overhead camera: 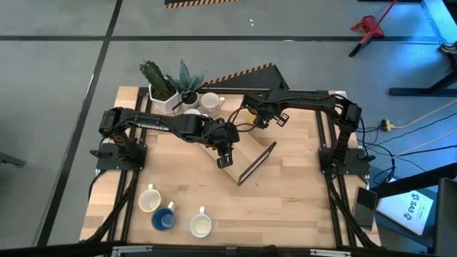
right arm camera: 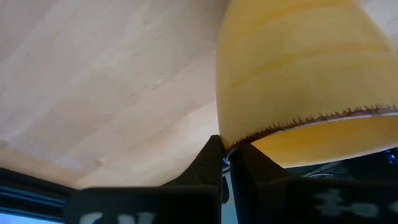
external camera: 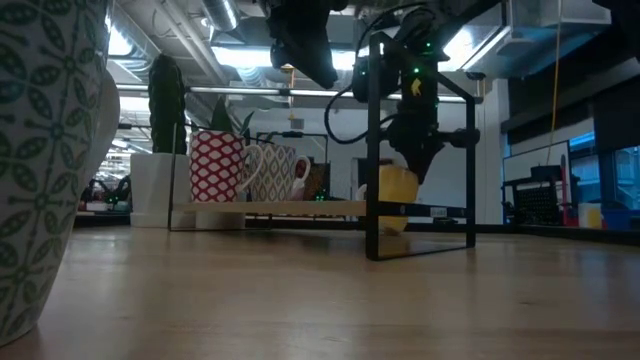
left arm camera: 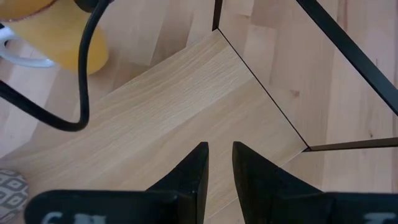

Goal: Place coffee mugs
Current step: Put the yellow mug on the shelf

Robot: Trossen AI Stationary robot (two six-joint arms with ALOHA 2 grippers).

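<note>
Wooden tray (overhead camera: 246,153): a flat light-wood board with a thin black frame, raised above the table (overhead camera: 285,207) under the left claw. No mug can be seen standing on the bare wood just below the left claw.
Right gripper (right arm camera: 225,163): its fingers are pressed together on the rim of the orange mug (right arm camera: 298,74), so it holds this mug. In the low view the mug (external camera: 397,187) is directly under the claw, down at the table beyond the tray's board.
Orange mug look: yellow-orange glaze, rounded body, a thin dark line along the rim.
Left gripper (left arm camera: 219,163): the fingers stand narrow, with a small gap, and nothing is between them. It hovers over the tray's wood, near one corner of the frame.
Mugs near the plants: a white mug (overhead camera: 210,103) stands beyond the left claw, beside the white pots (overhead camera: 166,100) with green plants.
Mugs at the front: a cream mug (overhead camera: 148,199), a blue mug (overhead camera: 163,218) and another white mug (overhead camera: 201,225) stand together, well apart from both claws. Their insides look empty.
</note>
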